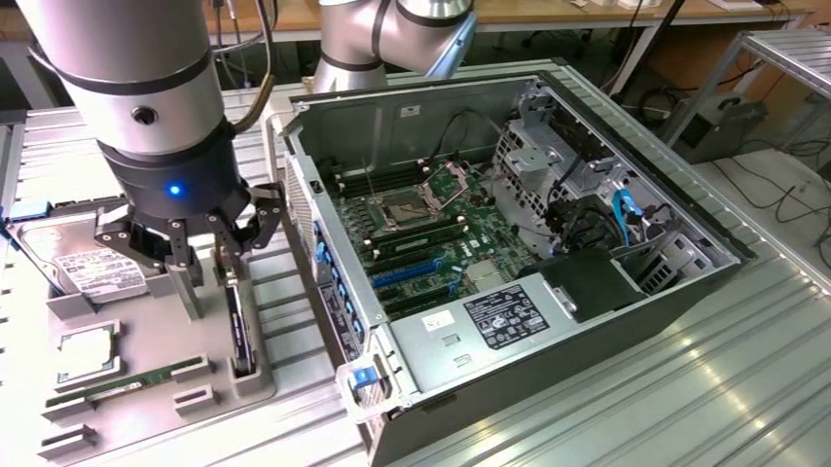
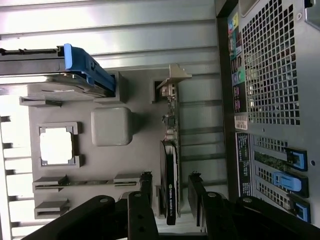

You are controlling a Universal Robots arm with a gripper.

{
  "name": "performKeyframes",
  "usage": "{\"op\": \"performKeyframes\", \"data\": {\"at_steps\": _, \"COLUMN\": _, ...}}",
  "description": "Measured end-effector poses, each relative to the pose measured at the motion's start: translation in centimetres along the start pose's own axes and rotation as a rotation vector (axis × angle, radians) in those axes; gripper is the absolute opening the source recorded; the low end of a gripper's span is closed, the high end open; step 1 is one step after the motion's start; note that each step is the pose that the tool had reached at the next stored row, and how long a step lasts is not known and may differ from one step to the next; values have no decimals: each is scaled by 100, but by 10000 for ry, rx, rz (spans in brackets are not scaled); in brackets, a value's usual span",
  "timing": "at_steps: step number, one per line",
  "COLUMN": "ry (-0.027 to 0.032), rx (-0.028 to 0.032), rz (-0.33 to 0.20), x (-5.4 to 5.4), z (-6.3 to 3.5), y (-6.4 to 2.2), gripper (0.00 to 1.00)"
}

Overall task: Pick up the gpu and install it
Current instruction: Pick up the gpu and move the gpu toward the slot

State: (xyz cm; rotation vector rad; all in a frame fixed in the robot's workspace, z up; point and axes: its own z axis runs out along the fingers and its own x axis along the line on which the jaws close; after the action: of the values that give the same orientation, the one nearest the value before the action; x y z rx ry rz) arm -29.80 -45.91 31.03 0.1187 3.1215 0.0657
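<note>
The black end effector (image 2: 170, 187) hangs over the grey moulded parts tray (image 1: 146, 329). Its fingers (image 2: 146, 189) are apart, one on each side of the slim black gpu card with a silver bracket (image 2: 170, 160), with no visible contact. In the exterior view the gpu stands on edge in its tray slot, at 9 o'clock from the open black computer case (image 1: 559, 389). A silver labelled hard drive (image 1: 89, 268) lies at the gpu's 10 o'clock.

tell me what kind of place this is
Probably a robotics lab bench for PC assembly: an open computer case on a ribbed metal table, a grey parts tray holding the gpu, and the robot's open pincer straddling that card.
</note>
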Motion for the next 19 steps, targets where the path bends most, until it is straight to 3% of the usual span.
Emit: {"op": "performKeyframes", "data": {"at_steps": 19, "ry": 1, "rx": -1, "rz": 41, "x": -32, "z": 415, "y": -49, "gripper": 42}}
